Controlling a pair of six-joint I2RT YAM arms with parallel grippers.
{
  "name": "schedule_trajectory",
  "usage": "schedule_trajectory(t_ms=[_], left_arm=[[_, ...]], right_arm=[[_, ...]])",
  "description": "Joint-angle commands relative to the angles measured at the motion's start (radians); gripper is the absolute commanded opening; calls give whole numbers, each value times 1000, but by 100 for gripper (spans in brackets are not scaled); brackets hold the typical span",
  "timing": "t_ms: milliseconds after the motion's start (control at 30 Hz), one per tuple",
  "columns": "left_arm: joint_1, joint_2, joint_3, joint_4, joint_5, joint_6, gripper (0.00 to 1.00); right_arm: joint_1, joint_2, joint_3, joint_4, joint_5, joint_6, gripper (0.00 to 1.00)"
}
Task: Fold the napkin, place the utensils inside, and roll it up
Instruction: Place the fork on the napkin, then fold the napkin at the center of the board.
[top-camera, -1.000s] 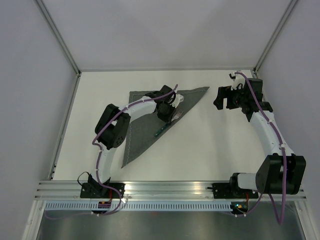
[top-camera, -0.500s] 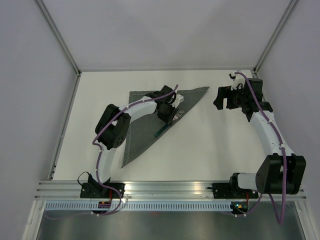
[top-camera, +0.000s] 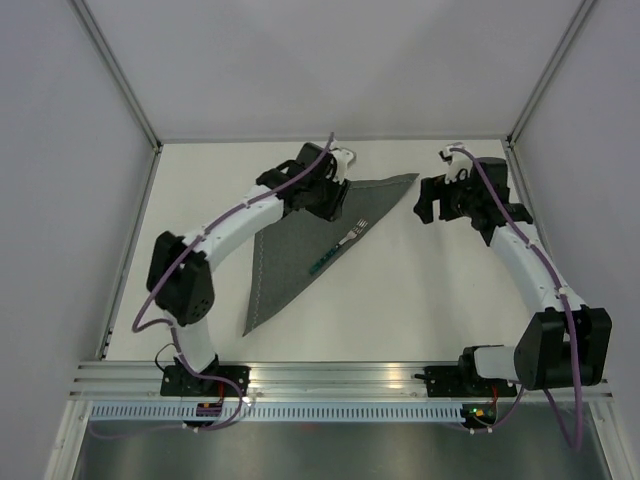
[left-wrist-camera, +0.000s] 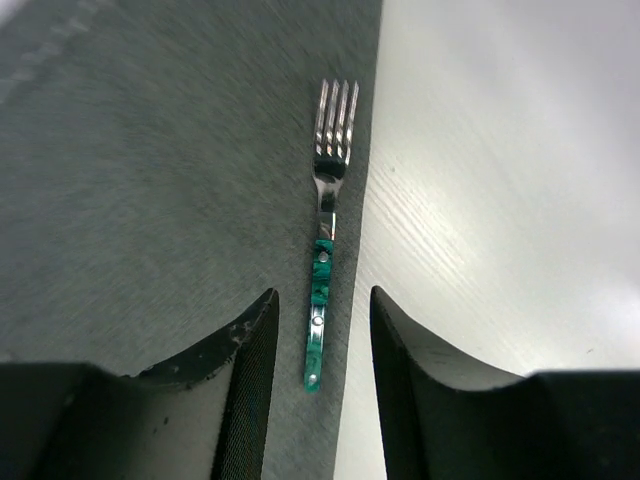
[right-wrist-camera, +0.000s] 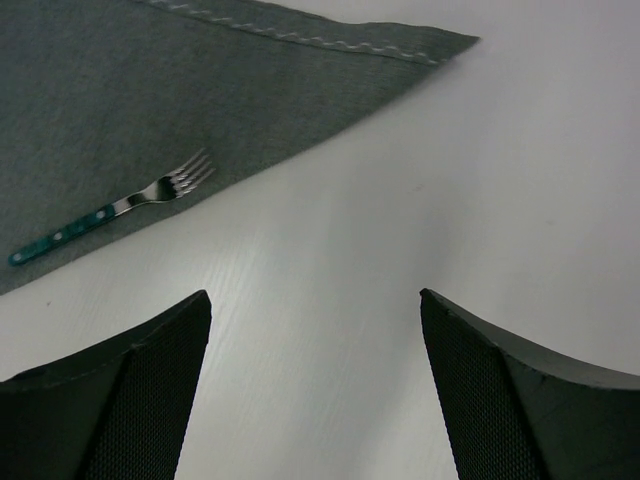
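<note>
The dark grey napkin (top-camera: 285, 250) lies folded into a triangle on the white table (top-camera: 420, 290). One utensil, a fork (top-camera: 338, 250) with a green handle, rests on the napkin along its long folded edge, tines toward the far right. My left gripper (top-camera: 330, 200) hovers over the napkin's far part, open and holding nothing. In the left wrist view the fork (left-wrist-camera: 325, 250) lies flat on the napkin (left-wrist-camera: 150, 180) below the parted fingers (left-wrist-camera: 250, 340). My right gripper (top-camera: 430, 205) hangs open over bare table, right of the napkin's corner (right-wrist-camera: 440, 48). From the right wrist the fork (right-wrist-camera: 115, 207) also shows.
Metal frame posts (top-camera: 120, 75) and grey walls close in the table at the back and both sides. An aluminium rail (top-camera: 330, 375) with the arm bases runs along the near edge. Bare table (right-wrist-camera: 400, 200) lies right of the napkin.
My left gripper opened, left the fork lying on the napkin, and rose back toward the far edge. The right gripper shifted slightly left.
</note>
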Motion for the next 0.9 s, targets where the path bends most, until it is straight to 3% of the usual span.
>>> schedule_trajectory(t_ms=[0,200,467,667,867], left_arm=[[39,-289,-12,2,-153,-147,47],[124,-740,-135,-7,-293,-311,52],[124,-992,-158,-107,-349,-377,52],[124,-1075,-157,-168,-387,-387,53],[124,-1086,-140,-211,-407,-370,53]], right_arm=[[173,-22,-11,57,54,-10,90],[598,28,-26,129,258,-44,83],[1116,215,-5,287,488,-104,77],[1336,404,89,363,570,-128,74],[1445,527,126,462,619,-168,73]])
